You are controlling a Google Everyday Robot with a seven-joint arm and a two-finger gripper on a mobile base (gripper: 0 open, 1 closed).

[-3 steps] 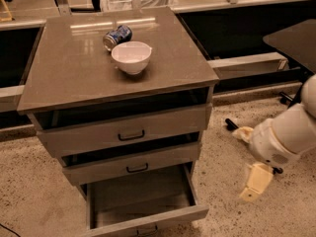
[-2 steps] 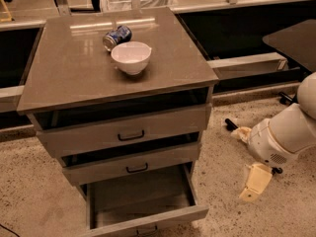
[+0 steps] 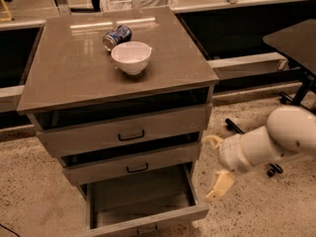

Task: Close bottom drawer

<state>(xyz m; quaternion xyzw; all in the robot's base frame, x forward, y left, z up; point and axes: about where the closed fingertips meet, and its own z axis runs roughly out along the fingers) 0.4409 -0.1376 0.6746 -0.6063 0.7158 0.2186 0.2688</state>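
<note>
The floor (image 3: 29, 191) to the left of the cabinet is pale and full of little specks, like stone. The cabinet (image 3: 74, 68) is grey, boxy and smooth, and its flat top is a bit shiny. On top of the cabinet, toward the back, a blue can (image 3: 117, 36) lies on its side. Just in front of the can sits a round white bowl (image 3: 131, 57), and the two look like they touch.

The cabinet front has three grey drawers, each with a small black bar handle. The top drawer (image 3: 98, 135) is the biggest. The middle drawer (image 3: 106, 169) sits under it. Both are open a crack, with a dark gap above each. The bottom drawer (image 3: 168, 218) is lowest on the cabinet and sticks far out over the floor. You can see its bare grey inside.

To the right of the cabinet, low by the bottom drawer's right side, is the gripper (image 3: 217, 163). Its two cream fingers (image 3: 220, 185) are spread wide apart. They hold nothing and touch nothing. Behind it comes a fat, round white arm (image 3: 286, 132). Farther right of the cabinet stands a dark table (image 3: 296, 38).
</note>
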